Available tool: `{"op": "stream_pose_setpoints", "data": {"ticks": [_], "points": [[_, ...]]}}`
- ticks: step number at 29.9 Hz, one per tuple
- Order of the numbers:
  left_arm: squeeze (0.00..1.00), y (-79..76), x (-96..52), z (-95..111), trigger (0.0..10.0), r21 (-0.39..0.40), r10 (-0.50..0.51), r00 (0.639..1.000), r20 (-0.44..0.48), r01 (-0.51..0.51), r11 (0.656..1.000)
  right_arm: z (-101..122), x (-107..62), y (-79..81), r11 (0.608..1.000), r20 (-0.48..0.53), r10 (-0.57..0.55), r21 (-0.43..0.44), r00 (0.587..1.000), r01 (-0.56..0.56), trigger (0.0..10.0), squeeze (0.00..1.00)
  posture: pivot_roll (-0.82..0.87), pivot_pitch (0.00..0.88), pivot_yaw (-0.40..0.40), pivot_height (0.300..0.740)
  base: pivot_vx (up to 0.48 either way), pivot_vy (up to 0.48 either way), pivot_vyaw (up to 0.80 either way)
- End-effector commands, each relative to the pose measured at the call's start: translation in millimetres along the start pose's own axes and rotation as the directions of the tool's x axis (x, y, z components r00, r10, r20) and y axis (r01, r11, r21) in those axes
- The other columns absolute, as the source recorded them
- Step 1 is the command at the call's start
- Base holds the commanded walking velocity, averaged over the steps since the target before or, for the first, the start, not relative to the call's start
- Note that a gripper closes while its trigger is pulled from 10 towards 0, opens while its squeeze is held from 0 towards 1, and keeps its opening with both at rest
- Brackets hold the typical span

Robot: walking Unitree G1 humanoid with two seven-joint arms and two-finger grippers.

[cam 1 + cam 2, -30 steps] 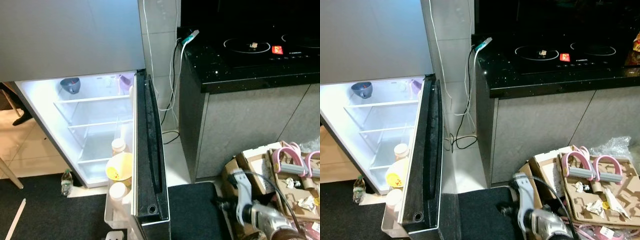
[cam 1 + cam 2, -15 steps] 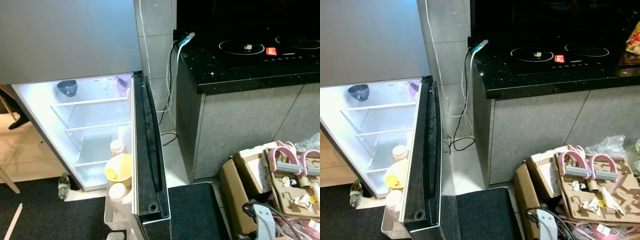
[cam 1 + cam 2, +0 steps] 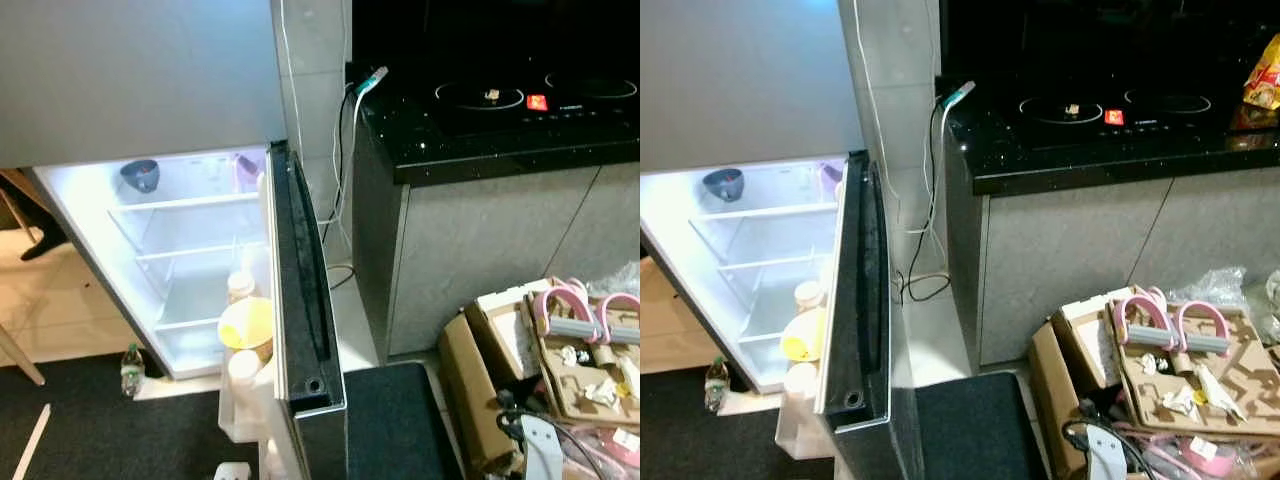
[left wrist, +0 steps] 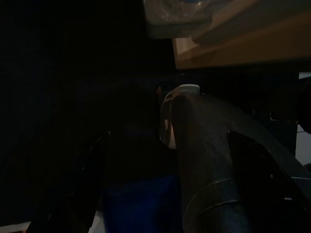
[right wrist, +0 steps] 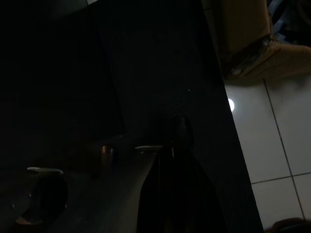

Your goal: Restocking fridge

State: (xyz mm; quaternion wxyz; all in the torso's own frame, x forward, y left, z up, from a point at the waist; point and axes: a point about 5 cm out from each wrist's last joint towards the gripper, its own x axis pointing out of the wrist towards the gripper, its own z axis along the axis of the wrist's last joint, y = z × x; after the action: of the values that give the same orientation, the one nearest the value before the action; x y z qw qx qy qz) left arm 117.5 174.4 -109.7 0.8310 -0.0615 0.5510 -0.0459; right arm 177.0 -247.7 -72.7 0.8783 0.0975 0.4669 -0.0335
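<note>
The fridge (image 3: pixel 150 90) stands at the left with its lower door (image 3: pixel 300 280) swung open, edge-on to me. The lit compartment has bare glass shelves (image 3: pixel 185 250); a blue cup (image 3: pixel 140 175) and a purple cup (image 3: pixel 246 168) sit on the top one. The door rack holds a yellow tub (image 3: pixel 247 325) between two white-capped bottles (image 3: pixel 240 285). My right arm (image 3: pixel 540 452) hangs low at the bottom right, over the boxes. The left wrist view is very dark: two black fingers either side of a pale-capped shape (image 4: pixel 182 90). The right wrist view shows a dark finger (image 5: pixel 172 194) over black mat.
A black counter with an induction hob (image 3: pixel 500 100) stands on the right, cables (image 3: pixel 345 150) hanging beside it. Cardboard boxes with pink-handled items (image 3: pixel 570 330) lie at the bottom right. A black mat (image 3: pixel 395 420) lies below the door. A small bottle (image 3: pixel 130 365) stands on the floor.
The whole picture has shifted, so the camera has moved a little. My right arm has sunk lower and shows less at the bottom right. The fridge contents look unchanged.
</note>
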Motion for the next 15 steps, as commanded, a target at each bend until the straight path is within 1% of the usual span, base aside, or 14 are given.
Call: {"op": "stream_pose_setpoints", "data": {"ticks": [1, 5, 10, 15], "points": [[0.00, 0.2, -0.5, -5.3, 10.0, 0.000, 0.004, 1.000, -0.020, -0.004, 1.000, -2.6, 0.2, 0.7, 1.000, -0.003, -0.009, -0.006, 1.000, 0.009, 10.0, 0.00, -0.04, 0.000, 0.027, 0.740, -0.322, 0.000, 0.00], [0.00, 0.1, -0.5, -4.9, 10.0, -0.002, 0.003, 1.000, -0.018, -0.003, 1.000, -2.8, 0.3, 1.4, 0.999, -0.011, -0.003, -0.033, 1.000, 0.003, 10.0, 0.00, -0.04, 0.000, 0.027, 0.740, -0.323, 0.000, 0.79], [0.00, 0.0, -0.4, -4.7, 10.0, -0.007, 0.003, 1.000, -0.017, -0.003, 1.000, -2.4, 0.5, 2.0, 0.999, -0.011, 0.003, -0.034, 1.000, -0.003, 10.0, 0.00, -0.04, 0.000, 0.027, 0.740, -0.301, 0.000, 0.79], [0.00, 0.5, -0.4, -2.6, 10.0, -0.025, 0.004, 1.000, -0.003, -0.004, 1.000, -1.8, 0.1, 0.7, 0.999, -0.013, 0.001, -0.046, 1.000, -0.002, 10.0, 0.00, -0.05, 0.000, 0.028, 0.740, 0.000, 0.000, 0.79]]}}
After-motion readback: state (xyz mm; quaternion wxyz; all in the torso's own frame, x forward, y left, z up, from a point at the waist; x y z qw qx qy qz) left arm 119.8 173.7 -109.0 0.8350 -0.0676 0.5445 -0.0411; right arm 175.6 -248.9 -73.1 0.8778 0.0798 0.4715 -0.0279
